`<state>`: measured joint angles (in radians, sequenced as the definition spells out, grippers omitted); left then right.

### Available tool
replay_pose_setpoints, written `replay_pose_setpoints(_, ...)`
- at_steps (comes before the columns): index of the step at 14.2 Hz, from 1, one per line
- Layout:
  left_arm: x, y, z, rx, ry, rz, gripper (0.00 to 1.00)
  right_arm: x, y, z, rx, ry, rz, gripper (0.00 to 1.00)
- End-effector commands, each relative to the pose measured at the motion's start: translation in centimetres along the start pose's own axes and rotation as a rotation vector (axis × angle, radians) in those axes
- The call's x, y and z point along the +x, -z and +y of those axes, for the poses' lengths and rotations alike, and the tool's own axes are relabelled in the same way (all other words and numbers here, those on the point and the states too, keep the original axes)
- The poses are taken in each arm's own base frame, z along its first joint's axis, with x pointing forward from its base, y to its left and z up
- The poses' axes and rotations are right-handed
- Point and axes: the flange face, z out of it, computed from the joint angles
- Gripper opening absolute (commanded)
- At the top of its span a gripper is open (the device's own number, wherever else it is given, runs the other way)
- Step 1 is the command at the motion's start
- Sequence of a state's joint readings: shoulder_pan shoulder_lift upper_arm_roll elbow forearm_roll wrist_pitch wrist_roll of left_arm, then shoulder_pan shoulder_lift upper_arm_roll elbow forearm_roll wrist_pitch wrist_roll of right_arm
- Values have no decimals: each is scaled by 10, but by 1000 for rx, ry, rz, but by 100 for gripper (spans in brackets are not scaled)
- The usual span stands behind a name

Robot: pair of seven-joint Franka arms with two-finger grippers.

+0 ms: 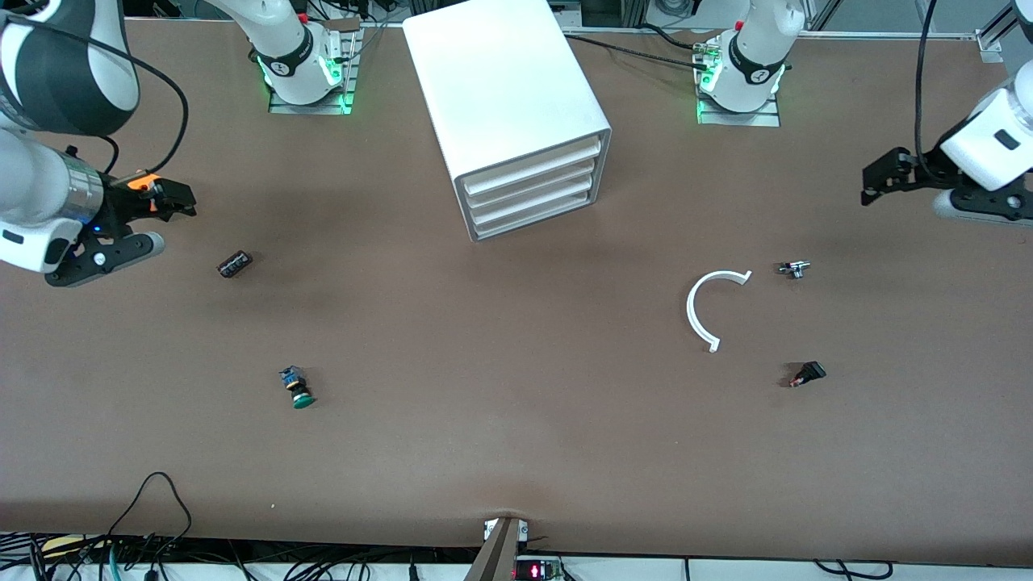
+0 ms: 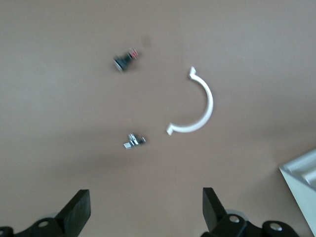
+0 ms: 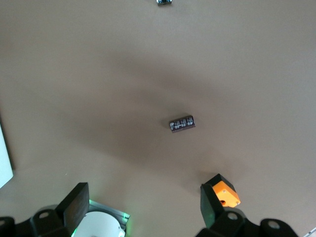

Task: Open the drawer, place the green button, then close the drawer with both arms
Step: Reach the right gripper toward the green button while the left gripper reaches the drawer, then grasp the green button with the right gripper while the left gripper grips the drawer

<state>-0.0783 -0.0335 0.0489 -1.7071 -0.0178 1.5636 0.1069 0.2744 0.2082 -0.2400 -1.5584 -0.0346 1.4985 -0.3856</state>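
On the table point(image 1: 516, 436), button point(image 1: 297, 387)

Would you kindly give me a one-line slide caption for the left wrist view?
Open left claw hovers over bare table, with a white curved piece, small metal part and black red-tipped part below.

One cabinet point(image 1: 516, 105) of four drawers point(image 1: 534, 194), one button point(image 1: 297, 387), four other small parts point(image 1: 235, 264).

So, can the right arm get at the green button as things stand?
Probably yes: the button lies alone on bare table at the right arm's end, and the right gripper hangs open above that end with nothing between.
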Motion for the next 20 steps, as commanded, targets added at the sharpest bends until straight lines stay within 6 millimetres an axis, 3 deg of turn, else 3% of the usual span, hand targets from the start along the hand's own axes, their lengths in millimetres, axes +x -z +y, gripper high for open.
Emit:
replay_pose_setpoints(1,9,-31,39,-101,-73,-146,100,10,-3,0,14,5,19,100)
replay_pose_setpoints(5,34,-84,102,-171,-172,-241,100,35,-27,3,7,25,30,100)
replay_pose_setpoints(9,54,-128,145,-364,-185,-272,100,78,-68,12,-9,47,98,100)
replay_pose_setpoints(11,65,-149,167,-459,-236,-250,100,85,-82,16,29,38,105,100)
replay_pose_setpoints(14,78,-186,179,-655,-307,-199,100,95,-105,18,60,46,88,100)
replay_pose_setpoints(17,87,-224,185,-800,-377,-159,100,116,-124,-4,35,135,109,100)
replay_pose_setpoints(20,80,-262,193,-945,-374,-154,100,130,-157,-1,44,132,78,100)
